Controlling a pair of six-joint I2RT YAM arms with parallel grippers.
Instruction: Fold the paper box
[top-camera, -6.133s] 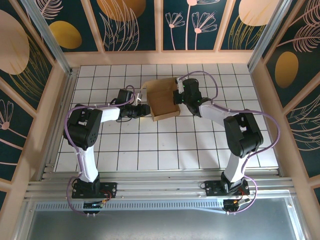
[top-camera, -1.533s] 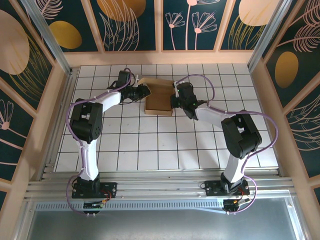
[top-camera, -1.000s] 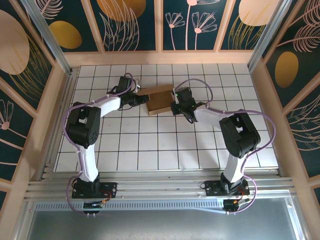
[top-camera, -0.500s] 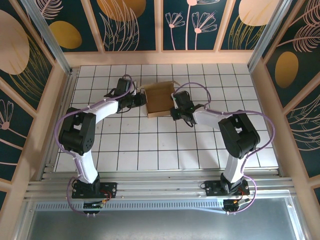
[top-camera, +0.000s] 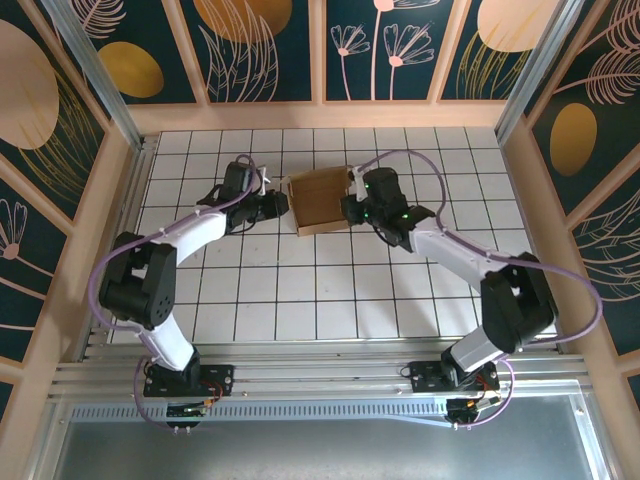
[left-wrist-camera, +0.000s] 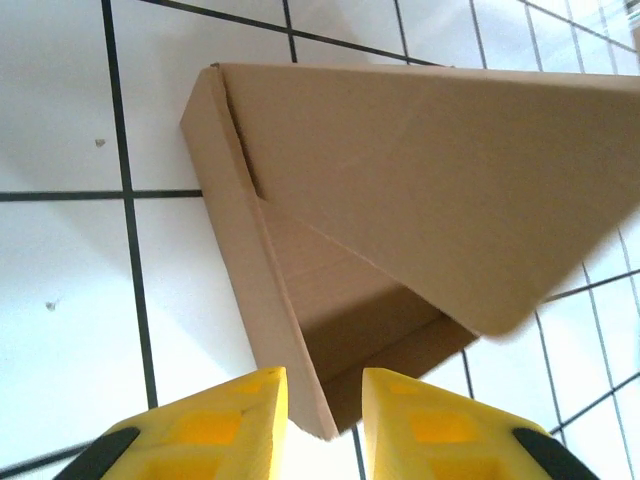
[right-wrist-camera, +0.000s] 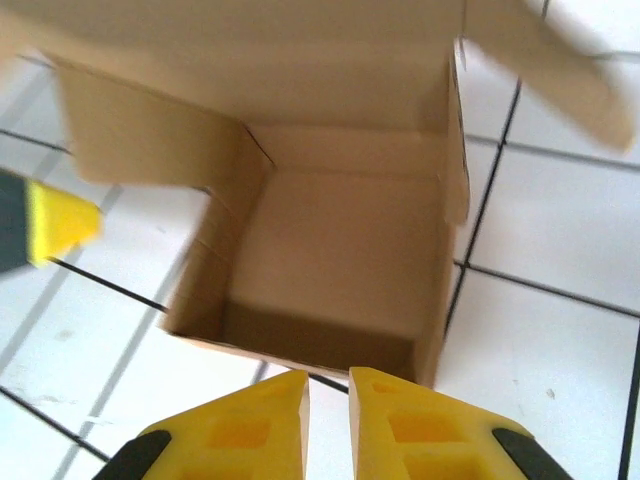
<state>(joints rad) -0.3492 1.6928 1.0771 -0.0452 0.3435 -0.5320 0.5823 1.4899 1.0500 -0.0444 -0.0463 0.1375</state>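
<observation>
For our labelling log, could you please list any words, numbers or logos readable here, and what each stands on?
None readable: the paper box is plain brown cardboard, the tiled table is unmarked, and the wall panels show plant drawings without lettering.

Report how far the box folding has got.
Done: the paper box stands with four walls up. In hand: the left gripper pinches one wall; the right gripper sits by the opposite wall. Left: the top is open, the lid flap not yet folded down.
</observation>
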